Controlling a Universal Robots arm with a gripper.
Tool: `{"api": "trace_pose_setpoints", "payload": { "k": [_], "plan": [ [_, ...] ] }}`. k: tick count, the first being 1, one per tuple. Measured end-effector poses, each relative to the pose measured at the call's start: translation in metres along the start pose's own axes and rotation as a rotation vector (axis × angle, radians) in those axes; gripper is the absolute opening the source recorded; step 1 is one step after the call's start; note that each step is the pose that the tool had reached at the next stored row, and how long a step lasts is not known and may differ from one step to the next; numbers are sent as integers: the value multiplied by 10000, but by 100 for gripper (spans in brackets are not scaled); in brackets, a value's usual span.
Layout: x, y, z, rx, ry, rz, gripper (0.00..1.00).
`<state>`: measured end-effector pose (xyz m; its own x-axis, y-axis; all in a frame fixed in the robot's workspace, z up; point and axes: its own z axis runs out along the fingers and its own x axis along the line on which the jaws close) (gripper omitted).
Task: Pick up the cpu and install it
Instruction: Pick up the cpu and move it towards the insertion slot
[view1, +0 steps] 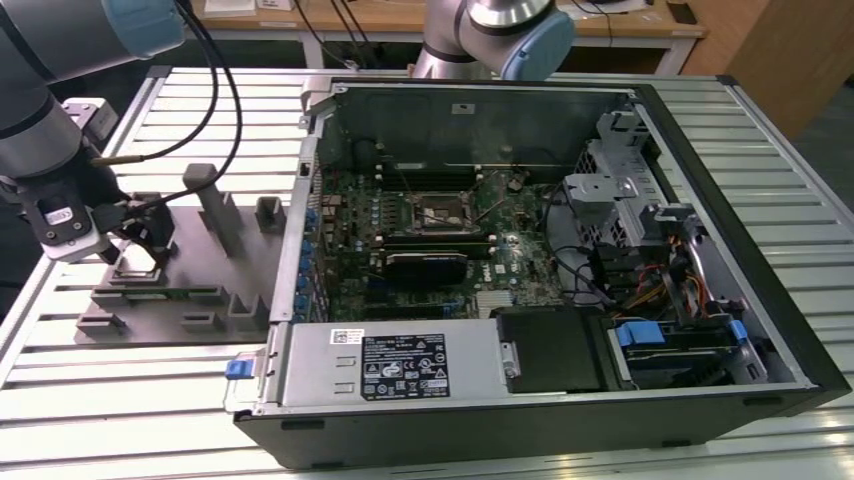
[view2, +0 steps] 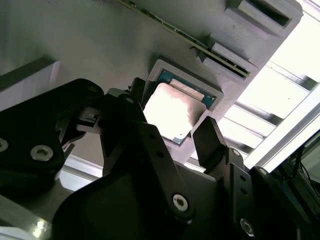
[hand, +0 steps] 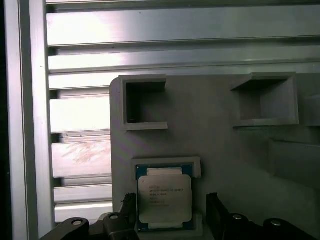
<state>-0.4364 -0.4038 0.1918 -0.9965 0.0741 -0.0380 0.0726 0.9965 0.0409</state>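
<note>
The claw (hand: 170, 210) stood apart, straddling the cpu (hand: 164, 195) in its tray (hand: 210, 140) pocket; small print covered the cpu's top.

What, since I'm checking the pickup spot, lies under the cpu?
The cpu lies in a framed pocket of the grey fixture tray, the open claw straddling it. The pocket's floor beneath the chip is covered.

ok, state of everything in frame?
cpu: seated flat in its pocket on the fixture tray, not lifted.
tool: open, straddling the cpu.
computer case: lying on its side, side panel off, interior exposed.
motherboard socket: open or occupied, cannot tell.
</note>
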Motion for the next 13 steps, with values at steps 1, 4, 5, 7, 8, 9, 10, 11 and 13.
{"api": "trace_pose_setpoints", "payload": {
  "k": [1,4,5,7,8,9,10,11,13],
  "plan": [
    [0,0,1,-1,1,-29,66],
    [1,0,14,-11,11,-276,66],
    [1,0,17,-14,17,-380,66],
    [1,0,23,-18,23,-509,66],
    [1,0,24,-18,23,-514,66],
    [3,0,27,-20,21,-515,66],
    [3,0,30,-20,20,-516,66],
    [5,0,31,-20,21,-516,66],
    [9,-1,39,-20,22,-514,66]
  ]
}}
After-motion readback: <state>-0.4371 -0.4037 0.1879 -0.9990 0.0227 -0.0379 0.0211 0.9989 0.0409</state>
